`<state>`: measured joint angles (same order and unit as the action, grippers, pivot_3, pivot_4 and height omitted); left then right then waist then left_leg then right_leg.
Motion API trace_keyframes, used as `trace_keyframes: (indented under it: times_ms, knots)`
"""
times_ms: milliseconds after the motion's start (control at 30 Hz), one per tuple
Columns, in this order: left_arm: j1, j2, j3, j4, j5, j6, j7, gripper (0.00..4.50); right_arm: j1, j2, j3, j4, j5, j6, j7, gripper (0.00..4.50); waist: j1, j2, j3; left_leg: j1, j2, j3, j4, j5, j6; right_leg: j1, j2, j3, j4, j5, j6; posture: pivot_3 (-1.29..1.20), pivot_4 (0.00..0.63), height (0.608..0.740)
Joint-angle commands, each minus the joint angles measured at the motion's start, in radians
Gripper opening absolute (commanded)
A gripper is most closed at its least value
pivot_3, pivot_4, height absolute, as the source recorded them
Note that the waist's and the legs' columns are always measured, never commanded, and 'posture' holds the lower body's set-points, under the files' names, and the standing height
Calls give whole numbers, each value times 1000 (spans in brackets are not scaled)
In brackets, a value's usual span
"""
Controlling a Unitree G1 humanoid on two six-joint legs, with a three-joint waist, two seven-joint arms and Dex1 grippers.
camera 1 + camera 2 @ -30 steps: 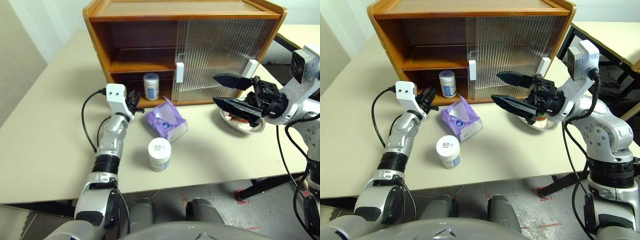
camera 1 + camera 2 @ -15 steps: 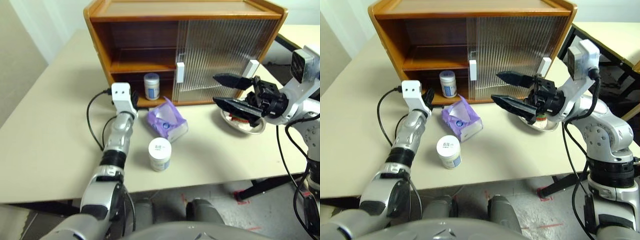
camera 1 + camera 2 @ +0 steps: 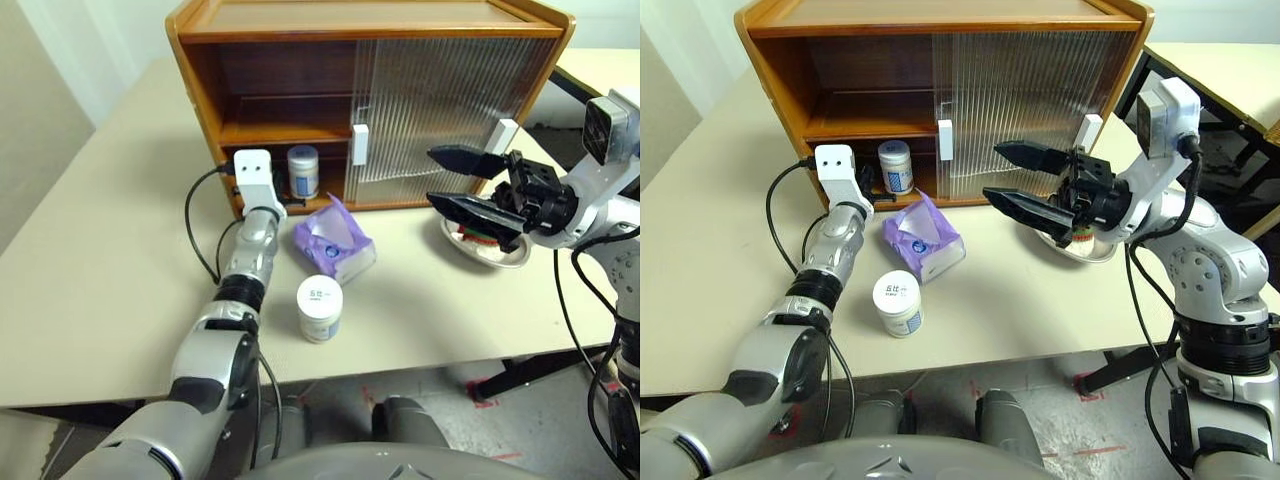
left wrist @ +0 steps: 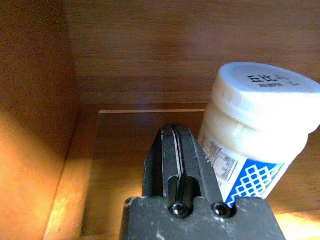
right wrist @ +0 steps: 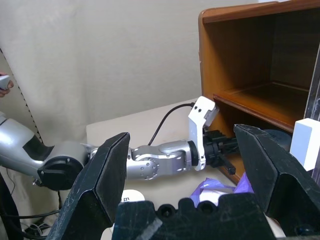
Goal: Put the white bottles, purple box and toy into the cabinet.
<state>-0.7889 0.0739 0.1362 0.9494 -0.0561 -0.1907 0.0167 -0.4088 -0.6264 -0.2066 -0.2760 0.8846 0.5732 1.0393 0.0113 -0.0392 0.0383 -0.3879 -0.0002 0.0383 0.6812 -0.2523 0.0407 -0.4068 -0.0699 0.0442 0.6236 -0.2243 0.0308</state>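
The cabinet (image 3: 370, 100) stands at the back of the table with its left half open. One white bottle (image 3: 303, 172) stands in the lower compartment. My left gripper (image 4: 173, 137) is shut and empty, reaching level into that compartment just beside this bottle (image 4: 255, 130). The other white bottle (image 3: 319, 308) stands upright on the table, in front of the purple box (image 3: 335, 243). My right gripper (image 3: 432, 177) hangs open above the table's right side, pointing left. The toy (image 3: 1080, 238) lies in a steel dish, mostly hidden behind that gripper.
The steel dish (image 3: 515, 258) sits on the table by the cabinet's right front corner. Both ribbed sliding doors (image 3: 440, 110) cover the right half, with a white handle (image 3: 359, 145) at mid-front. A black cable (image 3: 195, 230) loops beside my left forearm. A person's hand (image 5: 4, 82) shows far off.
My left arm has stretched forward and slightly right, carrying its gripper from the table in front of the cabinet into the lower compartment beside the bottle. The right arm has stayed still.
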Motion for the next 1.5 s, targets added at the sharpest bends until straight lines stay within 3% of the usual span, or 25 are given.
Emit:
trace_keyframes:
  times_ms: [33, 667, 1500]
  knots:
    - [-37, -6, -5, 79, 12, -27, 4, 33, -6, -13, -6, -18, 5, 2, -2, 4500, -2, 0, 0, 0, 0, 0, 0, 0, 0, 0, 0, 0, 0, 0, 0, -60, 0, 740]
    - [-178, -19, -5, 270, 13, -63, -47, 33, 7, -13, -14, -37, 7, -3, -23, 4500, -25, 0, 0, 0, -1, 0, 0, -1, -1, 0, 0, 0, 0, 0, 1, -89, 0, 740]
    - [-144, 9, 36, 245, -22, -91, -113, 33, 2, -9, -6, -17, -9, -19, -11, 4500, -49, 0, 0, 0, -1, 0, 0, -1, -1, 0, 0, 0, 0, 0, 1, -59, 0, 740]
